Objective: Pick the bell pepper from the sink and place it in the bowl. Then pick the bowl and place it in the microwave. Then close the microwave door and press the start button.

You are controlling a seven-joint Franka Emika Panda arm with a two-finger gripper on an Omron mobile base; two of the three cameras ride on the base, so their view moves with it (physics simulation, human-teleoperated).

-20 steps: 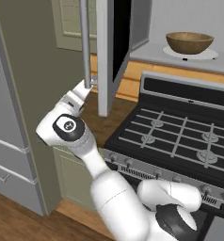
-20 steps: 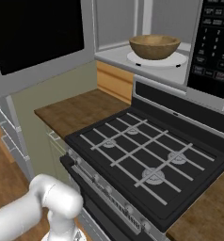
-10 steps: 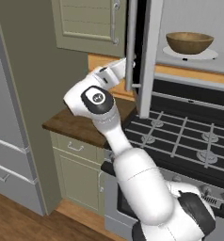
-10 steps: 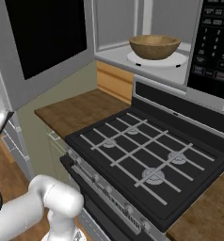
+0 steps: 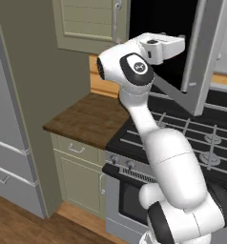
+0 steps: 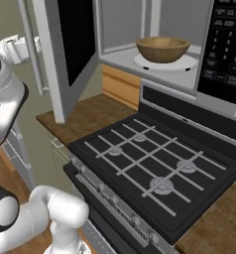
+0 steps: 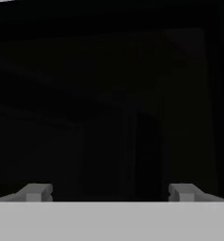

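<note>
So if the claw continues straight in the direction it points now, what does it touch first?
Most likely the black glass of the microwave door. The open claw faces a dark surface that seems to be that window, and the left base view puts the hand right at the door. How far off the glass is, I cannot tell.

1. Both base views are evenly and softly lit, with faint shadows.
2. The hand view is almost black, facing the microwave door glass.
3. Edges look slightly soft; there is no glare around 12 o'clock.
</note>
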